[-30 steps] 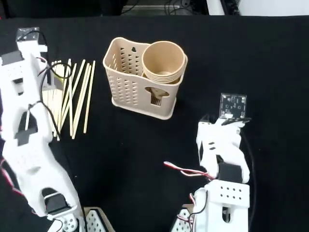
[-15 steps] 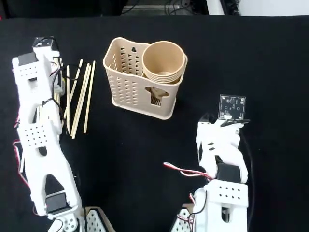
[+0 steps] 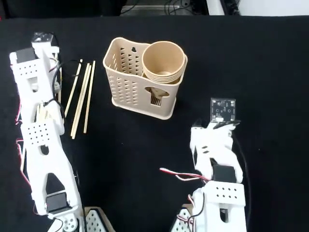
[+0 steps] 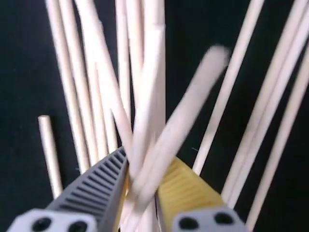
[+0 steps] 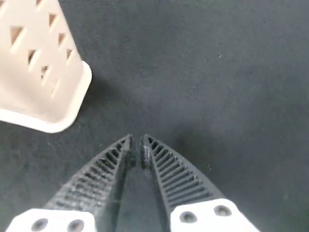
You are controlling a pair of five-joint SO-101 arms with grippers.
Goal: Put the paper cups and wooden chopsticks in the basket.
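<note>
Pale wooden chopsticks [image 4: 148,87] we see grasped in the left tool [image 4: 145,162], beside the beige perforated plastic basket [image 3: 126,84]; the right tool [image 5: 135,147] is clenched near it.

Even bright light; faint soft shadow beside the basket [image 5: 38,63]

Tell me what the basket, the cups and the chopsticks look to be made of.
Basket: likely moulded plastic, matte beige, with smooth rounded edges and cut-out holes. Cups: apparently brown paper, matte, with rolled rims, stacked. Chopsticks: pale bare wood by the look, matte, no coating visible.
</note>
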